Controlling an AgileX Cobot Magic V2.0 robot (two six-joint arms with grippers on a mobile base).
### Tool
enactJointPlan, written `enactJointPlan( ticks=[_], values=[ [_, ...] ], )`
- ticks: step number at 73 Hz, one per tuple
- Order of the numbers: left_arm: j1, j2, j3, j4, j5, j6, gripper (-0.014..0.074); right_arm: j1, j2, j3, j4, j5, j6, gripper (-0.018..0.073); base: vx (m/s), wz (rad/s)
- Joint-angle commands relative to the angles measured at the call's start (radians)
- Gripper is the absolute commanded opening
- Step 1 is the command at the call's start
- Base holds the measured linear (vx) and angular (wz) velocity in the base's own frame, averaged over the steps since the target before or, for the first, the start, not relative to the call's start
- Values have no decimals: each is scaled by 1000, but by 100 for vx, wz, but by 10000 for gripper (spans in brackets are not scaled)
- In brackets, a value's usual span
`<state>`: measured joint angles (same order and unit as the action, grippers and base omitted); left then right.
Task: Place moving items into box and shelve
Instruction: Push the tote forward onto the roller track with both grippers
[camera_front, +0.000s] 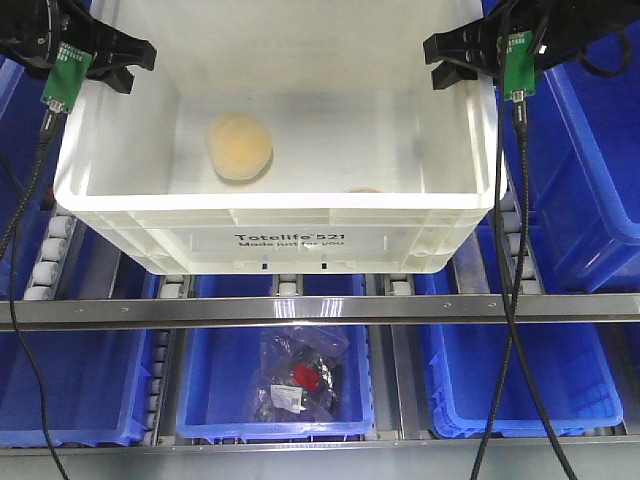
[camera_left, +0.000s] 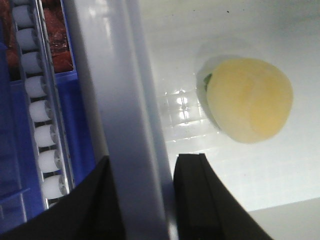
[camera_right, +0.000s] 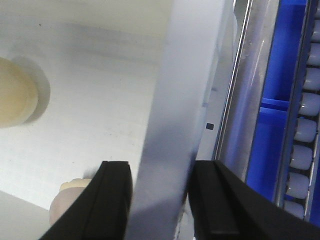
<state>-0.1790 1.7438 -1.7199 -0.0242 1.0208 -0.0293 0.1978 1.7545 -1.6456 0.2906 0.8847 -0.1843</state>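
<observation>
A white box (camera_front: 300, 240) marked "Totelife" sits at the shelf's upper level. A pale yellow round item (camera_front: 240, 147) lies on its floor, and a second pale item (camera_front: 362, 190) peeks out at the near wall. My left gripper (camera_front: 110, 62) is shut on the box's left rim (camera_left: 120, 90), one finger on each side, with the yellow item (camera_left: 248, 99) inside. My right gripper (camera_front: 455, 58) is shut on the right rim (camera_right: 185, 75). In the right wrist view the yellow item (camera_right: 15, 92) is at the left and the second item (camera_right: 67, 192) is beside my inner finger.
Blue bins (camera_front: 590, 150) flank the box on both sides. White roller tracks (camera_front: 50, 255) run under and beside it. A metal rail (camera_front: 320, 308) crosses the front. Below, a blue bin (camera_front: 275, 400) holds a clear bag of small items (camera_front: 305, 375).
</observation>
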Motion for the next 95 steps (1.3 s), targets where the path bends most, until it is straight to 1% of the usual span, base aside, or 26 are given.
enactJointPlan(
  ticks=[1,7,34,75,85,95],
  values=[
    [-26,-52,-44,-66,-141,23,-17,27,-63,-52,181,-121,-42,-11,0,0],
    [-26,-40,-44,-67,-142,23,-17,27,-57,-52,193,-134,-59,-11,0,0],
    [-26,-1,-44,-67,-157,23,-17,27,-17,-52,214,-168,-59,-11,0,0],
    [-26,34,-44,-67,-191,23,-14,27,12,-52,214,-201,-59,-1,0,0],
    [-26,34,-44,-68,-200,23,10,27,12,-52,214,-197,-61,49,0,0],
    [-26,34,-44,-68,-198,23,76,27,12,-52,215,-193,-88,164,0,0]
  ],
)
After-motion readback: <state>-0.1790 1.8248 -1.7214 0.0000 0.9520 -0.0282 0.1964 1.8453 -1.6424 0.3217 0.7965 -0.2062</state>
